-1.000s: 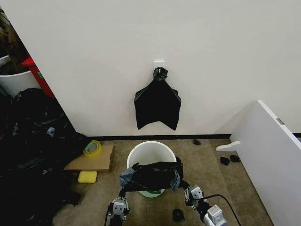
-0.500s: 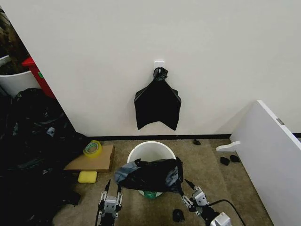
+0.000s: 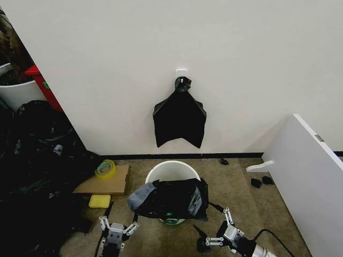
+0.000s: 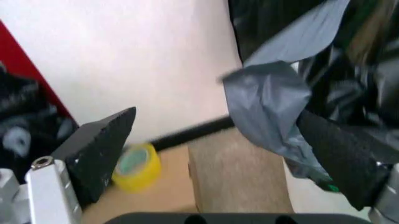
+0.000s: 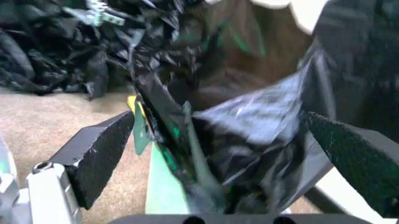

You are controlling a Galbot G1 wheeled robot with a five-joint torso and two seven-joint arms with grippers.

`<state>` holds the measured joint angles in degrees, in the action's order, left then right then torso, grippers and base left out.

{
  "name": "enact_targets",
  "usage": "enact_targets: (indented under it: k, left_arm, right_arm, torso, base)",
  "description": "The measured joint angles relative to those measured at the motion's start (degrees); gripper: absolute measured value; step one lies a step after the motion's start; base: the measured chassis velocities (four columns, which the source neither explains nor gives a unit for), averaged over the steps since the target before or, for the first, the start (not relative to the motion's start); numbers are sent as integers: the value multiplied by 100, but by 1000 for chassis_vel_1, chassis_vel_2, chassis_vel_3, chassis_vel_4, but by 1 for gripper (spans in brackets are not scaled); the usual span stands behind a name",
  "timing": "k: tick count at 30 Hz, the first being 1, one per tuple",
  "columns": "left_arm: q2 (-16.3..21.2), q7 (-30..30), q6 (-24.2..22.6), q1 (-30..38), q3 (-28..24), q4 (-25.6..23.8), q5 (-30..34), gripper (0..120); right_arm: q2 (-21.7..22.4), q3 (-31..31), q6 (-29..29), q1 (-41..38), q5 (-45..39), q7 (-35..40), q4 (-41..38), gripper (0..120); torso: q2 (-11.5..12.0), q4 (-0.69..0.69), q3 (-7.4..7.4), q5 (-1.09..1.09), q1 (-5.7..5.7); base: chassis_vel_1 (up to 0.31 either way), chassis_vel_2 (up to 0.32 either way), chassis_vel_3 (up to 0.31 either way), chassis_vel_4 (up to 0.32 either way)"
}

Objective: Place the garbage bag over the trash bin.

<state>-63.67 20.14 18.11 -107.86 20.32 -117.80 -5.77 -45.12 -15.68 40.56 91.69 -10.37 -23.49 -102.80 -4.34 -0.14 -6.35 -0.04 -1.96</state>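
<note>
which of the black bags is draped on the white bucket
The glossy, crinkly garbage bag, slumped over the near rim of the trash bin. The matte black bundle hangs knotted on the wall; the heap of black bags lies on the floor at left.

Glossy black garbage bag [image 3: 170, 199] on the cream-white trash bin [image 3: 172, 172].

One bin [image 3: 172, 172], one bag [image 3: 171, 199], perhaps two claws.

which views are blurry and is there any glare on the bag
Head view: sharp, pale sheen on the garbage bag draped on the trash bin. Left wrist view: soft, bag folds smeared, left gripper fingers open. Right wrist view: bag smeared, right gripper open.
</note>
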Motion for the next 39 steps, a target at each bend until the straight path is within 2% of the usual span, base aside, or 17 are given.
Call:
enact_targets:
  k: [7, 9, 11, 13, 16, 18, 20, 21, 23, 25, 27, 28, 29, 32, 33, 36, 39]
  left_arm:
    - [65, -699, 435, 65, 374, -96, 382, 100]
    - [-39, -1639, 802, 171, 469, 87, 809, 100]
    - [-76, -1922, 941, 210, 481, 167, 928, 100]
    - [-213, -2869, 1353, 353, 488, 431, 1341, 100]
    - [-312, -3316, 1568, 463, 511, 634, 1492, 100]
    - [-389, -3541, 1710, 579, 549, 764, 1613, 100]
    - [-473, -3649, 1819, 806, 567, 877, 1790, 100]
    - [-473, -3649, 1819, 806, 567, 877, 1790, 100]
    - [-559, -3770, 1893, 983, 582, 870, 1943, 100]
    - [-594, -3868, 1921, 1020, 585, 834, 2028, 100]
    - [-683, -4036, 1968, 1227, 547, 720, 2276, 100]
    - [-683, -4036, 1968, 1227, 547, 720, 2276, 100]
    - [-739, -4035, 1978, 1337, 541, 688, 2333, 100]
    - [-943, -3519, 1978, 1451, 590, 615, 2276, 100]
    - [-943, -3519, 1978, 1451, 590, 615, 2276, 100]
    - [-1175, -3021, 1782, 1572, 715, 406, 2531, 100]
    - [-1215, -2993, 1729, 1619, 798, 328, 2733, 100]
  right_arm:
    - [-199, -505, 231, -189, -803, -1027, -16, 100]
    - [-315, -522, 355, -237, -881, -1148, 16, 100]
    - [-337, -511, 383, -250, -884, -1159, 29, 100]
    - [-393, -433, 470, -337, -878, -1166, 85, 100]
    - [-434, -316, 491, -438, -845, -1017, 119, 100]
    - [-467, -191, 454, -536, -750, -553, 115, 100]
    - [-477, -127, 81, -640, -765, 243, -60, 100]
    - [-477, -127, 81, -640, -765, 243, -60, 100]
    - [-401, -243, -404, -827, -1183, 210, -208, 100]
    - [-348, -253, -565, -925, -1293, 182, -234, 100]
    - [-124, -252, -1256, -1109, -1631, 307, -455, 100]
    - [-124, -252, -1256, -1109, -1631, 307, -455, 100]
    - [18, -156, -1811, -1227, -1806, 559, -578, 100]
    - [239, 108, -3174, -1737, -2094, 708, -659, 100]
    - [239, 108, -3174, -1737, -2094, 708, -659, 100]
    - [308, 714, -4779, -2892, -2217, 442, -481, 100]
    - [215, 1194, -5314, -3533, -2331, 454, -346, 100]
  torso:
    - [0, 0, 0, 0, 0]
    - [0, 0, 0, 0, 0]
    - [-1, -1, 0, 0, 0]
    - [-1, -1, 0, 0, 1]
    - [-1, 0, 0, -1, 1]
    - [0, 0, 0, 1, 1]
    - [-1, 1, 0, 1, 1]
    - [-1, 1, 0, 1, 1]
    - [0, -3, 0, -1, 1]
    - [0, 0, -1, -2, 0]
    - [0, 4, -1, 3, 0]
    - [0, 4, -1, 3, 0]
    - [-1, -5, 0, -5, 0]
    - [0, -3, 0, 4, 1]
    - [0, -3, 0, 4, 1]
    - [0, 2, -1, 2, 0]
    - [0, 0, -1, -1, -1]
  base:
    - [0, 0, 0, 0]
    - [0, 0, 0, 0]
    - [0, 0, 0, 0]
    - [0, 0, 0, 0]
    - [0, 0, 0, 0]
    - [0, 0, 0, 0]
    - [0, 0, 0, 0]
    - [0, 0, 0, 0]
    - [0, 0, 0, 0]
    - [0, 0, 0, 0]
    - [0, 0, 0, 0]
    - [0, 0, 0, 0]
    - [0, 0, 0, 0]
    - [0, 0, 0, 0]
    - [0, 0, 0, 0]
    - [0, 0, 0, 0]
    - [0, 0, 0, 0]
